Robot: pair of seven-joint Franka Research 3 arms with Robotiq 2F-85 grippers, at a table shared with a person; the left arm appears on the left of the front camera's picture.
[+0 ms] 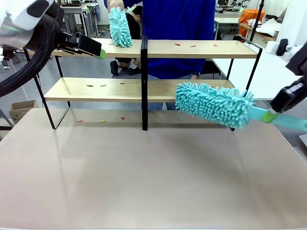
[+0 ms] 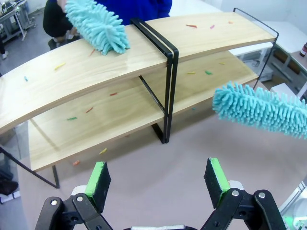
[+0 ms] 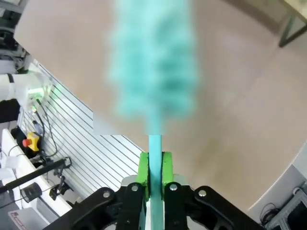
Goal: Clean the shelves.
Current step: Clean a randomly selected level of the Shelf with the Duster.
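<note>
The shelves (image 1: 192, 49) stood across the far half of the beige worktop (image 1: 144, 182), two light wooden boards on a thin black frame with a black centre post. We saw small coloured scraps (image 1: 178, 45) scattered over both boards, and a few more on the worktop beneath the lower board.

The left hand (image 2: 158, 178) hung above the worktop on the near side of the shelves, towards their left end and at about the height of the upper board. Its green-padded fingers (image 2: 98, 178) stood wide apart with nothing between them, clear of the wood.

The right hand (image 3: 154, 165) came in from the right, its pads clamped on the flat handle of a teal duster (image 1: 213, 103). The fluffy head of that duster lay level, in front of the right half of the lower board, near its front edge. We could not tell whether it touched the board.

At the far side stood a person in a blue top (image 1: 177, 24). That person held a second duster (image 1: 120, 28) upright, its tip resting on the upper board just left of the centre post.
</note>
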